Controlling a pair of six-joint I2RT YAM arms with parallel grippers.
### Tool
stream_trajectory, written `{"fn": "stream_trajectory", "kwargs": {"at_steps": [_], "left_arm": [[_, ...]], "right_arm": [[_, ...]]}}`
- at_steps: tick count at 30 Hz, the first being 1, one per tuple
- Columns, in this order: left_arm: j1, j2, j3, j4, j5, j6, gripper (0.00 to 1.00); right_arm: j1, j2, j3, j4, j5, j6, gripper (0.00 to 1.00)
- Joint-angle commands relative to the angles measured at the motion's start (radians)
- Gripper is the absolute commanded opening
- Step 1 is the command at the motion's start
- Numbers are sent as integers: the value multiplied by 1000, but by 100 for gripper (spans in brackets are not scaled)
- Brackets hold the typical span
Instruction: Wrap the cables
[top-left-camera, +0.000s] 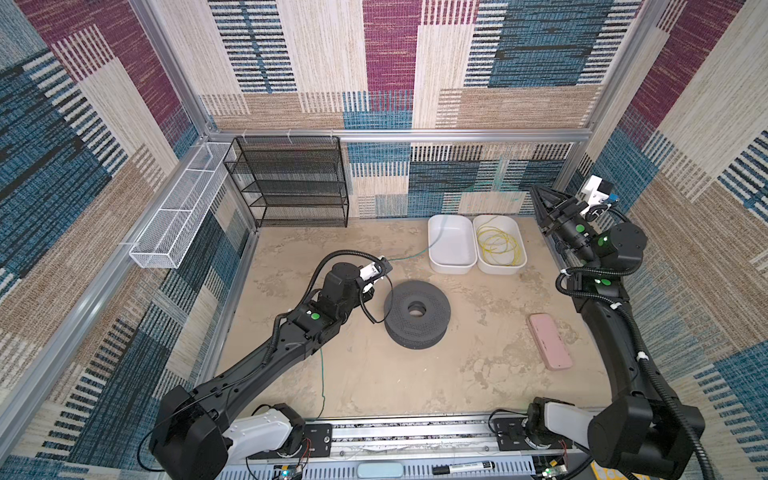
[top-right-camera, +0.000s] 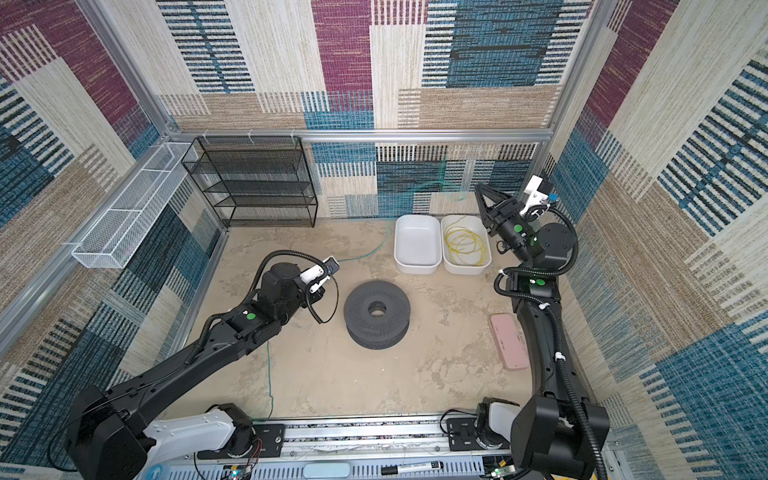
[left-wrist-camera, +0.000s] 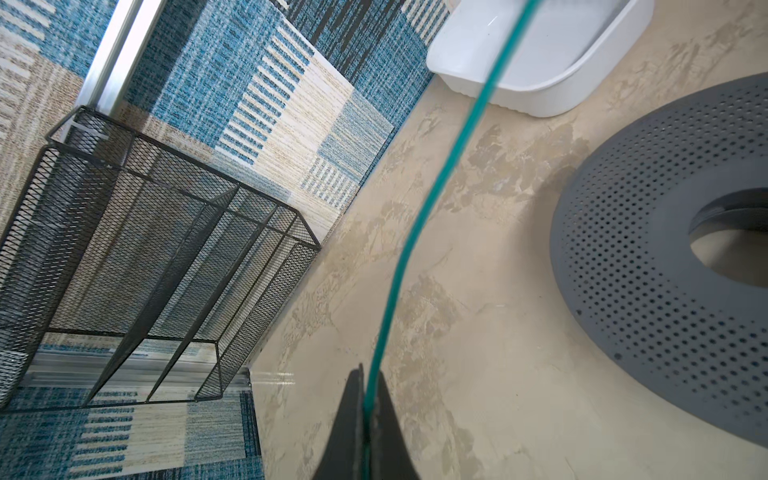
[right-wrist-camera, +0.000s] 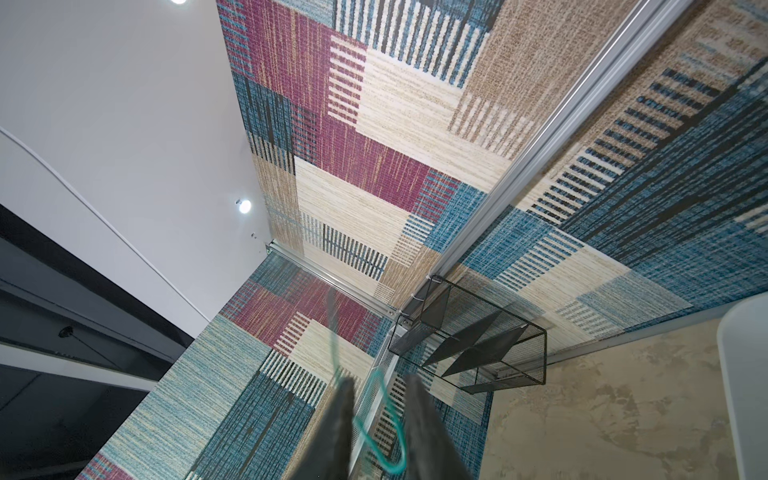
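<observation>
The teal cable (left-wrist-camera: 419, 216) is pinched in my left gripper (left-wrist-camera: 368, 374), which is shut on it near the spool. From that gripper (top-left-camera: 384, 264) the teal cable (top-left-camera: 409, 254) runs over the empty white bin (top-left-camera: 453, 249) and up along the back wall. Another stretch (top-left-camera: 322, 374) trails over the floor under the left arm. My right gripper (right-wrist-camera: 378, 386) is raised at the back right with its jaws open. A blurred loop of the teal cable (right-wrist-camera: 384, 415) hangs loose between its fingers. The yellow cable (top-left-camera: 496, 245) lies coiled in the right white bin (top-left-camera: 521, 257).
A dark grey perforated spool (top-left-camera: 417, 313) lies flat mid-floor beside the left arm. A pink case (top-left-camera: 548, 340) lies near the right arm. A black mesh rack (top-left-camera: 291, 183) and a white mesh basket (top-left-camera: 178, 216) stand along the back left. A marker (top-left-camera: 463, 468) rests on the front rail.
</observation>
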Motion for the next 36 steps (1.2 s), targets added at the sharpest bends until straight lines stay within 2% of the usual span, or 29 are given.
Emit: {"fn": "stream_trajectory", "kwargs": {"at_steps": [1,4,9,15,23,29,30,31,32,35,36], "left_arm": [[2,19,65,-113,81,-95,0],[1,48,122,-204,144,-134,0],[0,87,168,-260,172,-154,0],[-9,94,183,-255,251,-185,0],[-35,102,205,-320,263,-160,0],[-46,90,207,-346,265,-165,0],[-48,89,205,-347,265,-165,0],[-52,89,204,-347,262,-165,0],[-56,88,201,-348,252,-163,0],[-63,80,185,-348,234,-158,0],[-63,75,179,-351,230,-159,0]], "right_arm": [[2,-22,21,-147,-42,-124,65],[3,-40,32,-282,-72,-236,71],[21,-76,5,-362,-100,-351,72],[241,-15,21,-463,-22,-551,72],[416,144,120,-422,-23,-639,80],[537,235,200,-410,3,-692,81],[546,257,214,-415,2,-697,78],[550,272,228,-425,8,-699,71],[551,282,240,-441,36,-700,60],[551,285,274,-470,111,-718,14],[551,282,288,-478,135,-727,5]]}}
